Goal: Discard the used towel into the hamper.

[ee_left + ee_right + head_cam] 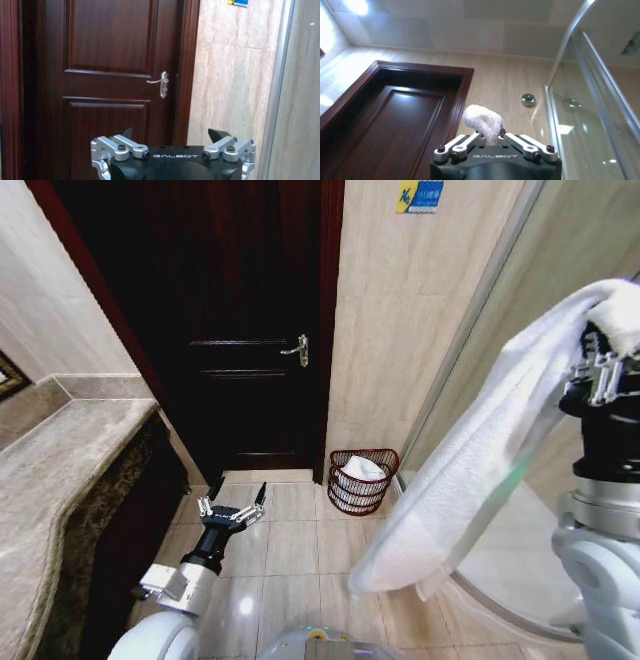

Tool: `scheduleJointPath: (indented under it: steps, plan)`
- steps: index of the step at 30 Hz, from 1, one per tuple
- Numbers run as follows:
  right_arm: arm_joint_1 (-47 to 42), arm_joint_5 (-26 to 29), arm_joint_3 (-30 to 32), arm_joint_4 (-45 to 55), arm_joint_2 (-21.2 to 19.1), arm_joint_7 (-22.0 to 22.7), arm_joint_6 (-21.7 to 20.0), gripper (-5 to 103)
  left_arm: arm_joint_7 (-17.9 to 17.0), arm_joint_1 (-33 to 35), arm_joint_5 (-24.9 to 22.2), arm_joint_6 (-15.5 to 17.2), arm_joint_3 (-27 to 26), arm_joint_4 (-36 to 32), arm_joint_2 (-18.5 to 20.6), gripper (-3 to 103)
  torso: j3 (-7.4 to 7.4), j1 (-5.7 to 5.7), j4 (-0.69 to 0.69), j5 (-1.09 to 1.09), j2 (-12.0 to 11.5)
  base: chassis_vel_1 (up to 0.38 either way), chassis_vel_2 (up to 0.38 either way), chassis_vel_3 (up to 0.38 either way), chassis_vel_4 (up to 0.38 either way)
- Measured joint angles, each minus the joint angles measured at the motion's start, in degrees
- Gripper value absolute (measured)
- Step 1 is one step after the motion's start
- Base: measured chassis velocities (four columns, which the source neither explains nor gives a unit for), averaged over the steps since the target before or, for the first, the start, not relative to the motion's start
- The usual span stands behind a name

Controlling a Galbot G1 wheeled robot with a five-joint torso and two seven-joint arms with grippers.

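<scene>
The head view looks forward and down from above across the tiled floor [290,545] toward the dark wooden door [250,330], with both arms at its lower corners. The left wrist view sits low behind the left gripper [170,134], facing that same door [107,75] level and much nearer (its lever handle [161,83] included). The right wrist view points steeply upward past the right gripper [490,135], catching the door's top [395,112], the ceiling [470,26] and the glass shower screen [590,112].

The white towel [470,470] runs off the head view's right edge, hiding the right gripper's fingertips; the blue sign's [418,195] print is too small to read.
</scene>
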Motion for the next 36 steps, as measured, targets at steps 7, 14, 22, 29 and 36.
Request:
scheduleJointPath:
  steps: [7,14,22,29,36]
  plan:
    - [2.2,2.2,0.7,-2.0,-2.3,-1.0,-0.5,7,0.0,0.0,0.0,0.0,0.0,0.0,0.0,99,0.00,-0.01,0.00,0.01,0.0,0.000,0.000,0.000,0.000]
    - [3.1,3.8,1.2,-2.6,-3.7,-1.6,-0.6,7,0.0,0.0,0.0,0.0,0.0,0.0,0.0,99,0.00,-0.01,0.00,0.01,0.0,-0.070,0.064,0.066,-0.075]
    - [5.5,5.6,1.7,-2.6,-5.2,-0.9,-1.6,7,0.0,0.0,0.0,0.0,0.0,0.0,0.0,99,0.00,0.00,0.00,0.02,0.0,-0.177,0.193,0.177,-0.203]
    - [7.6,8.2,3.1,-2.6,-8.3,1.5,-1.0,7,0.0,0.0,0.0,0.0,0.0,0.0,0.0,99,0.02,0.08,-0.01,-0.02,0.0,-0.178,0.184,0.134,-0.165]
    - [11.5,8.6,1.1,-5.1,-11.0,1.9,-0.3,7,0.0,0.0,0.0,0.0,0.0,0.0,0.0,99,0.00,-0.02,0.02,0.02,0.0,-0.007,0.028,0.001,0.033]
